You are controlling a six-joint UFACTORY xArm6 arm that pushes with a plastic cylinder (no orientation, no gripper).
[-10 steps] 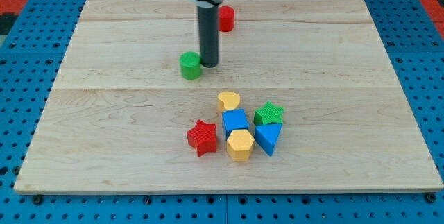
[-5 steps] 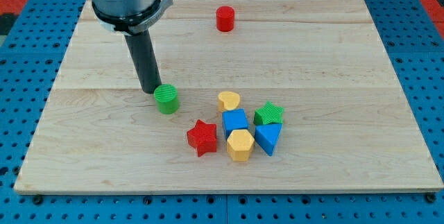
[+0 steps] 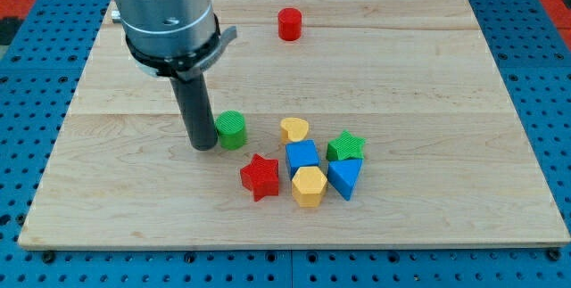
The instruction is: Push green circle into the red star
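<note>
The green circle sits on the wooden board, left of the middle. My tip is right beside it on its left, touching or nearly touching. The red star lies a short way below and to the right of the green circle, with a small gap between them.
A yellow heart, blue cube, green star, yellow hexagon and blue triangle cluster just right of the red star. A red cylinder stands near the view's top.
My tip has moved from the green circle's right side round to its left and down. The green circle has shifted down the board and then slightly right, closer to the red star.
</note>
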